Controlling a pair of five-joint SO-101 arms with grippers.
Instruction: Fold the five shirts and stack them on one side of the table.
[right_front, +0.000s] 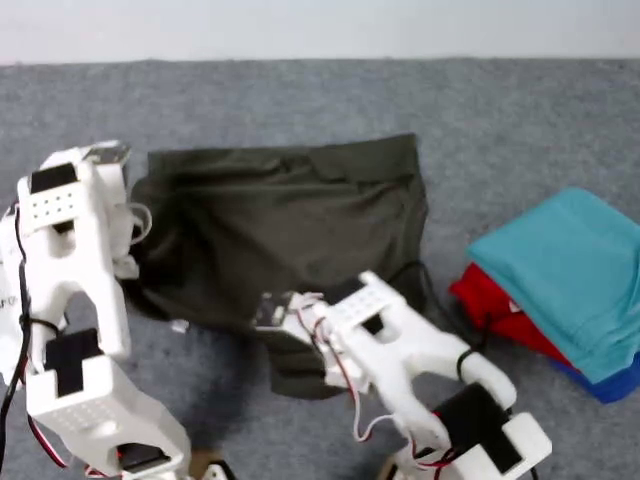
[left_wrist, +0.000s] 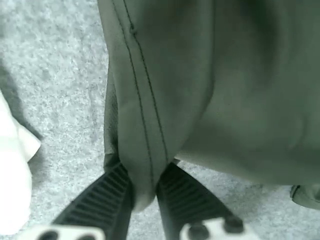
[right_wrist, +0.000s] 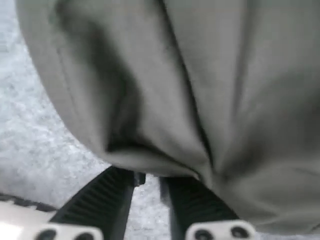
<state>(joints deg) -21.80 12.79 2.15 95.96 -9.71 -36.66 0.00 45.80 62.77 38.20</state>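
High view: dark shirt (right_front: 290, 220) spread mid-worktop (right_front: 300, 90), folded stack (right_front: 560, 280) on right side. Left fingers (left_wrist: 112, 192) closed tight on shirt edge, right fingers (right_wrist: 195, 200) pinch near fold. Double grip probably to lift edge evenly for next fold.

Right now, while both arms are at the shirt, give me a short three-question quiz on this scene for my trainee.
1. True or false: the left gripper is shut on a fold of the dark shirt.
2. Which colour tops the stack? A red, B teal, C blue.
3. Fill in: the stack shows ___ shirt colours.

Key: 1 true. 2 B. 3 three.
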